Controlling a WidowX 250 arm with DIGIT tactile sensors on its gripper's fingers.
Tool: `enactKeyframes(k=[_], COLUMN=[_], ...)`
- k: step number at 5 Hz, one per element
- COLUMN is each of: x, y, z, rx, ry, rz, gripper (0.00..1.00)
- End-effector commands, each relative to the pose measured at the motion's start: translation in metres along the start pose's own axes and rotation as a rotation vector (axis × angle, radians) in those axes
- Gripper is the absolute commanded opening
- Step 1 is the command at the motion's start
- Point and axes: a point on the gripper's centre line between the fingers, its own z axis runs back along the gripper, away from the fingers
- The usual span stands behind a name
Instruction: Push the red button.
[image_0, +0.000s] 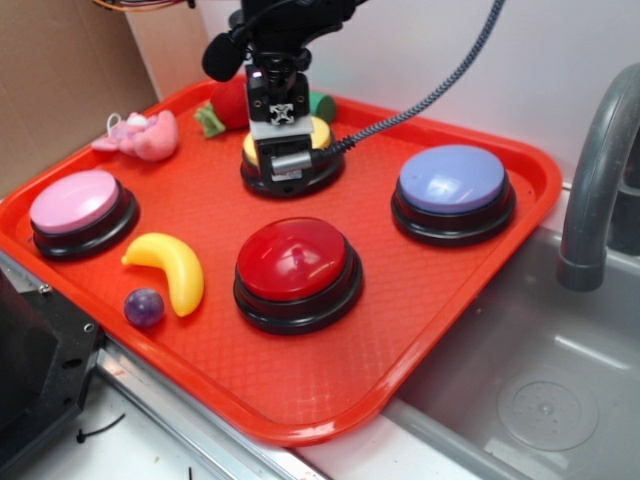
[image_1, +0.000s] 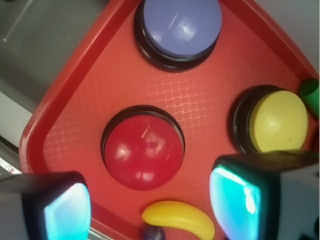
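Arm (image_0: 275, 25): black housings, glossy, with a rounded black knob at its 9 o'clock side.
Wrist block (image_0: 277, 95): black body with a light grey plate below it.
Marking (image_0: 279, 113): small black-and-white cross-shaped pattern on the plate, near its middle.
Metal part (image_0: 290, 160): short silver cylinder under the plate.
Cable (image_0: 440, 85): braided black-and-grey sleeve, leaving the wrist toward 2 o'clock and rising out of the exterior view.
Gripper (image_1: 150, 205): two fingers, seen blurred in the wrist view.
Fingers (image_1: 67, 210): black shells with pale turquoise, glowing-looking pads on their inner faces.
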Motion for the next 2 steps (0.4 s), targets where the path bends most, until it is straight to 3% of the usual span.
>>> enactKeyframes(k=[1,2], x=[-0.008,-0.018], y=[-0.003,0.000], z=[0.023,0.035], rx=[0.023,0.059], ry=[-0.068,-0.079], rz=[0.046,0.103], gripper=[1.00,1.00])
